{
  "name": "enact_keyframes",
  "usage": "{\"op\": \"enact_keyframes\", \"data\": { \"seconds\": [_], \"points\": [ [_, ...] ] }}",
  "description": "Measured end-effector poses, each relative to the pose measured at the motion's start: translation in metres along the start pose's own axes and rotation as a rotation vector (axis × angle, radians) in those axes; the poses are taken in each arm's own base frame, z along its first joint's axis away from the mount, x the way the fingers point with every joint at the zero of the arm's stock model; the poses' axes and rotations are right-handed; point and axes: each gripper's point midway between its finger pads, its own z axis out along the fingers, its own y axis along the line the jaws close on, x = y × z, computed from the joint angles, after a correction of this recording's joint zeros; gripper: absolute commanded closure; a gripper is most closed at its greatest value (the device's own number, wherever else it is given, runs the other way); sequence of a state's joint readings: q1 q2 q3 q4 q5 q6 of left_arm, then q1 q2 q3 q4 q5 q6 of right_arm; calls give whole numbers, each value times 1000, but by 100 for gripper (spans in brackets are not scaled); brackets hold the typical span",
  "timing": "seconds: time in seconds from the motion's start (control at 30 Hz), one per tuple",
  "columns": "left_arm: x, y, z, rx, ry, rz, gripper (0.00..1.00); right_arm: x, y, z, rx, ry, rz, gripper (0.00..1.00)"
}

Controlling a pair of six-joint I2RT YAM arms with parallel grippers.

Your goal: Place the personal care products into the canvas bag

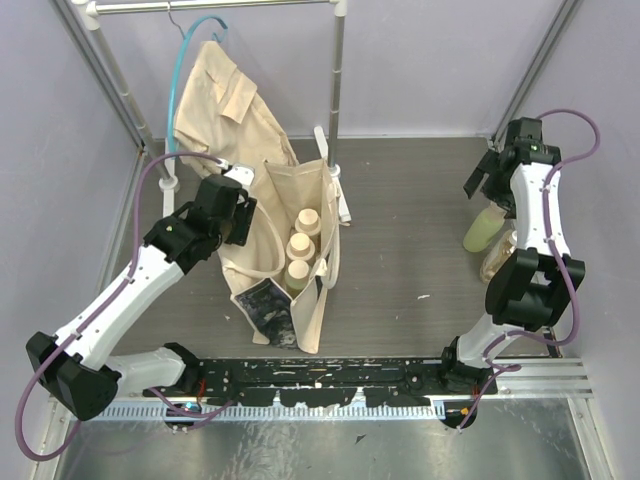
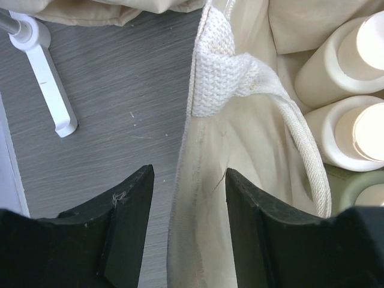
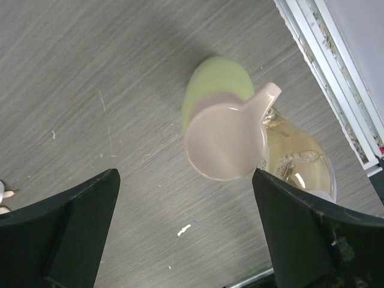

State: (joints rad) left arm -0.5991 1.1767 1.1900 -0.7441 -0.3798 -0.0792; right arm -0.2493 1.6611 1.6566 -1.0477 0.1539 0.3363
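Observation:
The cream canvas bag (image 1: 300, 300) stands open mid-table with its dark printed panel toward me. Three cream-capped bottles (image 1: 300, 246) stand inside it; they also show in the left wrist view (image 2: 351, 129). My left gripper (image 1: 240, 218) is open, its jaws either side of the bag's left wall (image 2: 201, 198) near a handle loop (image 2: 306, 153), not closed on it. A yellow-green pump bottle (image 1: 484, 230) and a clear amber bottle (image 1: 498, 260) stand at the right edge. My right gripper (image 1: 488, 178) hovers open over the pump bottle (image 3: 225, 141), beside the amber bottle (image 3: 300, 159).
A tan shirt (image 1: 225, 105) on a teal hanger hangs from a metal rack (image 1: 338, 80) behind the bag. The rack's white foot (image 2: 48, 78) lies left of the bag. A metal rail (image 3: 336, 72) runs close by the two bottles on the right.

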Motion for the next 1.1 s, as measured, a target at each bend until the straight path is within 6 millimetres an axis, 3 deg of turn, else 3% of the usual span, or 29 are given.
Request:
{"op": "enact_keyframes", "data": {
  "seconds": [0.33, 0.87, 1.1],
  "points": [
    [6, -2, 3, 6, 8, 3, 42, 25, -17, 15, 83, 72, 0, 5],
    [7, -4, 4, 18, 12, 5, 42, 31, -22, 64, 160, 151, -27, 12],
    [11, -7, 12, 16, 38, 15, 42, 17, -21, 75, 175, 129, -56, 16]
  ]
}}
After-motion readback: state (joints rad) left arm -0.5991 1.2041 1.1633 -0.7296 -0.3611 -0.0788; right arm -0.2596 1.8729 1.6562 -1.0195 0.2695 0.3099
